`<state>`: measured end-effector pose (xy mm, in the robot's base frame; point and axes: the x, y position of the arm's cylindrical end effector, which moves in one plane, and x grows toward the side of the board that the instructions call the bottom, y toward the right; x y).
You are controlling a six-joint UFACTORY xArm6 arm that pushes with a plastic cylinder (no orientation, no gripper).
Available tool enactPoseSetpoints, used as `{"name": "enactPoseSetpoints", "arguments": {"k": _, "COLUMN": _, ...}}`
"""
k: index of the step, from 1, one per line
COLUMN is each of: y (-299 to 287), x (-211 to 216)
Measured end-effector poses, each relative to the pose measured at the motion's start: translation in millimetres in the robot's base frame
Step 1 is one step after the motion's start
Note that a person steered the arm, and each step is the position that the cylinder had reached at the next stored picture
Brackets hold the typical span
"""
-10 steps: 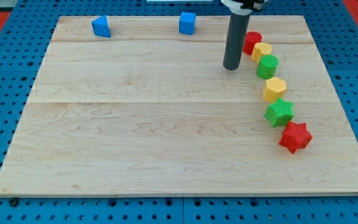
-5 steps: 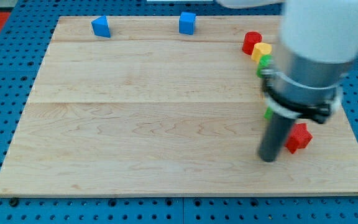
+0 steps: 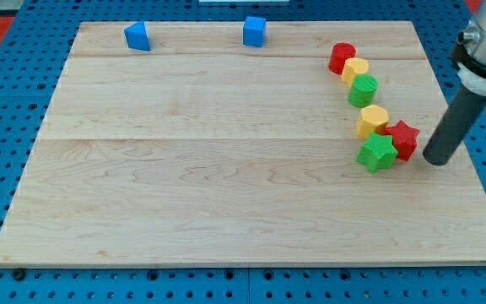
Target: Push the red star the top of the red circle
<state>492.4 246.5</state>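
Note:
The red star [image 3: 404, 139] lies at the right of the wooden board [image 3: 226, 169], touching the green star [image 3: 377, 154] on its left and the yellow block [image 3: 373, 120] above-left. The red circle [image 3: 341, 58] sits near the board's top right, at the top of a curved row with a yellow block [image 3: 355, 70] and a green circle [image 3: 363, 89]. My tip [image 3: 436, 160] is on the board just right of the red star, a small gap apart.
A blue triangular block [image 3: 137, 36] and a blue cube [image 3: 254, 30] sit along the board's top edge. The board's right edge is close to my tip. Blue pegboard surrounds the board.
My tip swept from beside the red circle down past the red star's left, then to the star's right. The red star moved up, against the green star and yellow block.

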Motion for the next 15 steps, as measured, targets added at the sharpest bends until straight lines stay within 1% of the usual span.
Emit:
{"name": "enactPoseSetpoints", "arguments": {"k": 1, "y": -6.9, "x": 4.9}}
{"name": "enactPoseSetpoints", "arguments": {"k": 2, "y": -22.6, "x": -33.3}}
{"name": "enactPoseSetpoints", "arguments": {"k": 3, "y": -24.5, "x": -58.6}}
{"name": "enactPoseSetpoints", "arguments": {"k": 4, "y": -3.4, "x": -33.1}}
{"name": "enactPoseSetpoints", "arguments": {"k": 5, "y": -33.6, "x": -10.5}}
{"name": "enactPoseSetpoints", "arguments": {"k": 6, "y": -68.6, "x": -33.6}}
{"name": "enactPoseSetpoints", "arguments": {"k": 7, "y": -63.1, "x": -59.2}}
{"name": "enactPoseSetpoints", "arguments": {"k": 8, "y": -45.7, "x": -80.7}}
{"name": "enactPoseSetpoints", "arguments": {"k": 10, "y": -39.6, "x": -124.9}}
{"name": "enactPoseSetpoints", "arguments": {"k": 11, "y": -63.2, "x": -130.3}}
{"name": "enactPoseSetpoints", "arguments": {"k": 12, "y": -113.3, "x": -137.1}}
{"name": "enactPoseSetpoints", "arguments": {"k": 13, "y": -145.9, "x": -137.8}}
{"name": "enactPoseSetpoints", "arguments": {"k": 14, "y": -163.0, "x": -135.4}}
{"name": "enactPoseSetpoints", "arguments": {"k": 15, "y": -160.6, "x": -134.1}}
